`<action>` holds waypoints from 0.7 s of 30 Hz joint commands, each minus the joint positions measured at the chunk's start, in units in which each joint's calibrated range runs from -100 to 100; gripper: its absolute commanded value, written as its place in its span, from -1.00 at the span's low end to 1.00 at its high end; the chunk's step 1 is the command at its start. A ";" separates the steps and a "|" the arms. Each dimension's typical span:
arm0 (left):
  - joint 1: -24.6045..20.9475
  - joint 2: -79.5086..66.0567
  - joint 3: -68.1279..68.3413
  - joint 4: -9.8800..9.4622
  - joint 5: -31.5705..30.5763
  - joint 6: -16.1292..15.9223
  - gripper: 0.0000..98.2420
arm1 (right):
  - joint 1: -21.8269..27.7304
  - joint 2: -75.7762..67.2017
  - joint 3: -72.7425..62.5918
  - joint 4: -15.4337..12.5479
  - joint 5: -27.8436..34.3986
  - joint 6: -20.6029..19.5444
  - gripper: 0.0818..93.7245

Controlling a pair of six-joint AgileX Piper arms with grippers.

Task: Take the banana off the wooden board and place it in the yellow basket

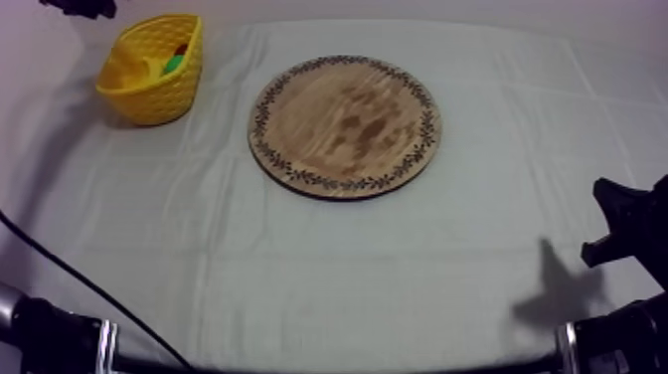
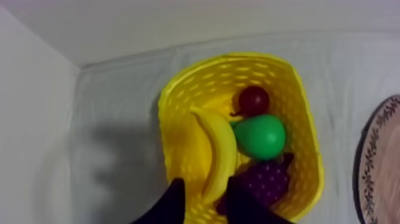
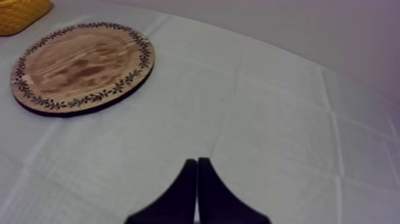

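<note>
Since banana lies in basket: we judge placing done.
Left gripper: spread over it; lift straight.
Right gripper: pressed together.

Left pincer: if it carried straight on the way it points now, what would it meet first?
Most likely the banana, which lies in the yellow basket in line with the gap of the open left pincer. How far above it the pincer sits is unclear.

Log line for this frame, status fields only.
banana: in yellow basket, off wooden board | left end effector: open, over yellow basket | right end effector: shut, over cloth
</note>
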 commanded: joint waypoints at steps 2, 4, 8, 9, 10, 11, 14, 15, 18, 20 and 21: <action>0.01 -9.08 5.55 0.03 -0.03 -0.98 -0.51 | 0.00 0.00 -0.03 0.00 -0.01 0.00 -0.99; 0.10 -13.50 8.90 0.04 -0.02 -1.37 -0.53 | 0.00 0.00 -0.03 0.00 -0.01 0.00 -0.99; 0.44 -22.94 15.32 -0.04 0.04 -1.68 -0.59 | 0.00 0.00 -0.03 0.00 -0.01 0.00 -0.99; 0.68 -25.42 16.85 -0.23 0.05 -1.65 -0.61 | 0.00 0.00 -0.03 0.00 -0.01 0.00 -0.99; 0.87 -27.87 18.28 -0.36 0.08 -1.66 -0.64 | 0.00 0.00 -0.03 0.00 -0.01 0.00 -0.99; 1.00 -30.32 19.65 -0.35 0.12 -1.75 -0.68 | 0.00 0.00 -0.03 0.00 -0.01 0.00 -0.99; 1.11 -37.30 23.38 0.16 0.19 -2.12 -0.80 | 0.00 0.00 -0.03 0.00 -0.01 0.00 -0.99; 1.13 -39.55 24.73 0.35 0.20 -2.27 -0.83 | 0.00 0.00 -0.03 0.00 -0.01 0.00 -0.99; 1.03 -46.12 29.25 1.09 -0.17 -2.85 -0.87 | 0.00 0.00 -0.03 0.00 -0.01 0.00 -0.99; 0.89 -50.48 32.73 1.45 -0.95 -3.22 -0.89 | 0.00 0.00 -0.03 0.00 -0.01 0.00 -0.99; 0.84 -52.68 34.59 1.59 -1.42 -3.41 -0.90 | 0.00 0.00 -0.03 0.00 -0.01 0.00 -0.99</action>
